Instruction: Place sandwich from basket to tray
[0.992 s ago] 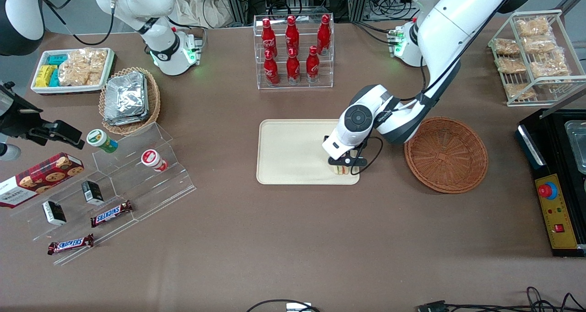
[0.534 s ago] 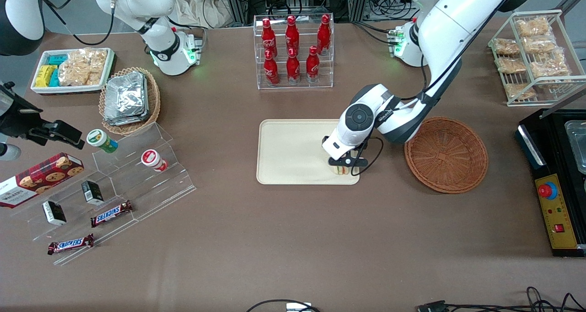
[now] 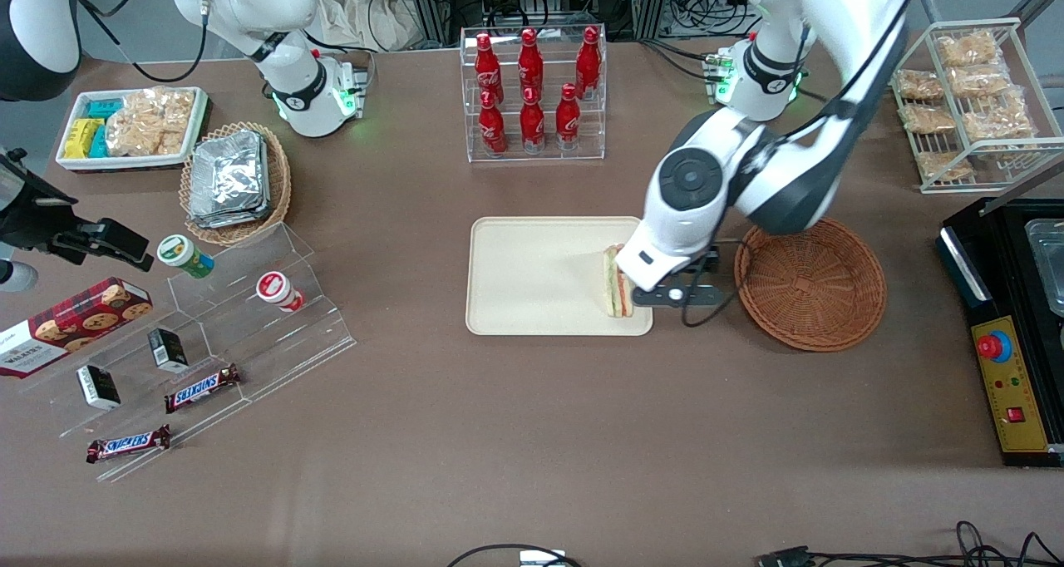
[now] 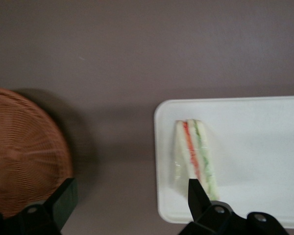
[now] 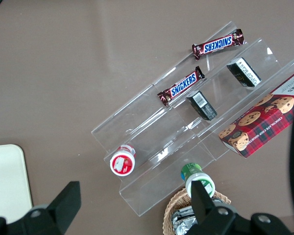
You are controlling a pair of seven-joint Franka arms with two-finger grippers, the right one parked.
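tray (image 3: 532, 276): flat on the table, mid-table, long side running across the front view; nearer the front camera than the bottle rack (image 3: 534, 93).
sandwich (image 3: 616, 282): on the tray, at the end nearest the basket, just inside the rim near the corner closest to the front camera. Lies clear of the gripper, nothing touching it.
sandwich axis: long axis runs toward/away from the front camera, parallel to the tray's short side. Filling edge faces up, green, red and pale stripes showing (image 4: 195, 159). In the wrist view it narrows at one end and widens at the other; which end is the tip, probably the narrow one, hard to call.
gripper (image 3: 675, 294): raised above the table, over the strip between tray and basket, partly overlapping the tray's end in the front view. Jaws spread wide, holding nothing; fingers (image 4: 198, 198) straddle the gap in the wrist view.
basket (image 3: 810, 280): on the table beside the tray, toward the working arm's end; no sandwich in it.
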